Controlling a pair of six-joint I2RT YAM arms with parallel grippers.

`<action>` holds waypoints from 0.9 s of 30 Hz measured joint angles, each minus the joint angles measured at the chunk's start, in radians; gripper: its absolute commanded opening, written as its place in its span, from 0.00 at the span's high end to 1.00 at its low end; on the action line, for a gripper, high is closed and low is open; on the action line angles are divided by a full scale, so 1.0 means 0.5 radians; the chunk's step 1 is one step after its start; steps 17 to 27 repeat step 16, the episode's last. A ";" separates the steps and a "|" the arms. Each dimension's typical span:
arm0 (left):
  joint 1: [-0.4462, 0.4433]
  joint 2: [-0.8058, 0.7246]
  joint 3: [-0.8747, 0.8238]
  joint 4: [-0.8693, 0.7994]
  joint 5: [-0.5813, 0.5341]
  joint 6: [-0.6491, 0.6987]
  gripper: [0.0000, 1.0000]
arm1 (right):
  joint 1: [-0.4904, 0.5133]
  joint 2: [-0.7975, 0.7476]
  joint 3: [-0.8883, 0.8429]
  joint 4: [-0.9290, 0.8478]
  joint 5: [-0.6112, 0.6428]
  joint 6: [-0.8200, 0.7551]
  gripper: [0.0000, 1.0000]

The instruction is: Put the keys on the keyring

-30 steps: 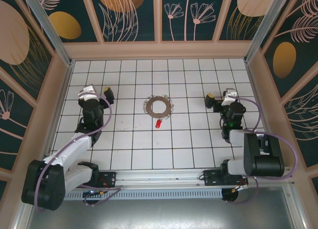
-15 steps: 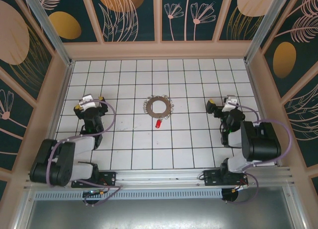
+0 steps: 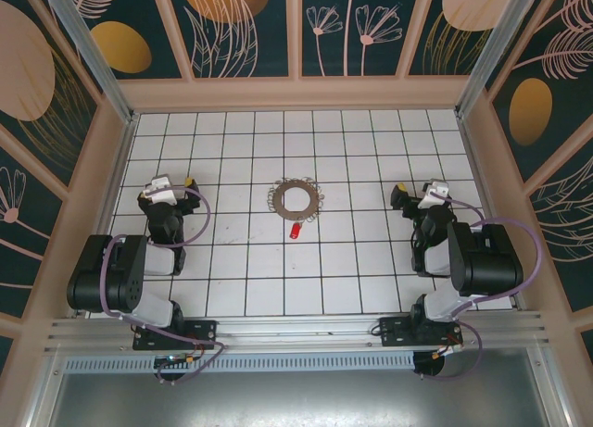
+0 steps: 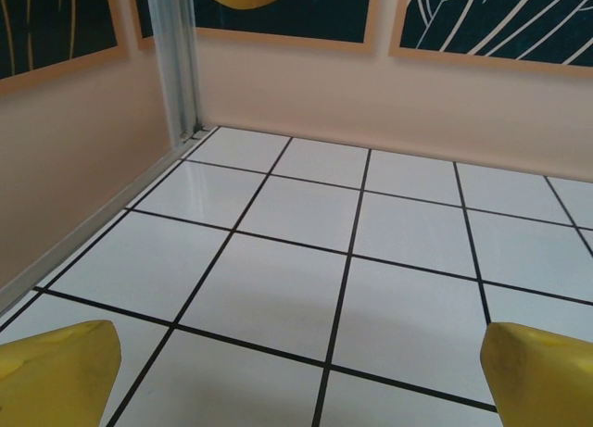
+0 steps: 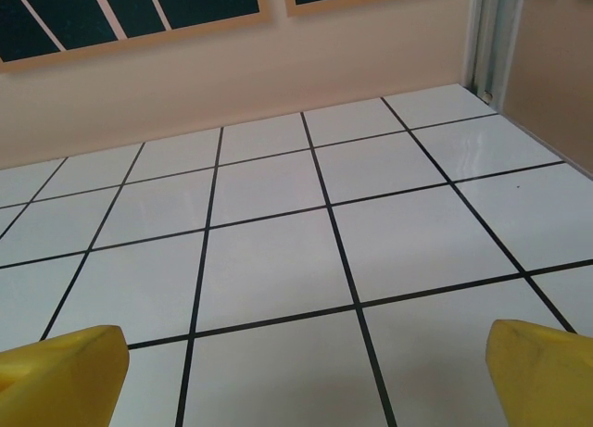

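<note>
Both arms have folded back since the earlier frame, the left gripper (image 3: 167, 188) and right gripper (image 3: 422, 194) gaping wide and empty at mid-left and mid-right, while the key (image 3: 295, 231) lies mid-frame just below the keyring (image 3: 276, 199), possibly touching it, so a reaching finger could shove both.

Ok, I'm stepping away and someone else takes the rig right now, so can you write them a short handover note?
Left gripper: jaws wide open, holding nothing, out at the left side.
Right gripper: jaws wide open, holding nothing, out at the right side.
Keyring lies flat in the middle of the table. The red key lies just on its near side, apart from it.
Done: nothing; the key is not on the keyring.
Left: pick up both and thread the key on.
</note>
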 measured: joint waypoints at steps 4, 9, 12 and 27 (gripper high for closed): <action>0.000 0.000 0.000 0.004 0.013 0.006 0.01 | 0.027 0.001 0.029 -0.005 0.012 -0.014 0.01; 0.000 0.000 0.000 0.004 0.018 0.007 0.01 | 0.032 0.001 0.049 -0.009 0.012 -0.014 0.01; 0.000 0.000 0.000 0.004 0.018 0.007 0.01 | 0.032 0.000 0.049 -0.020 0.010 -0.014 0.01; 0.000 0.000 0.000 0.004 0.018 0.007 0.01 | 0.032 0.001 0.050 -0.033 0.010 -0.014 0.01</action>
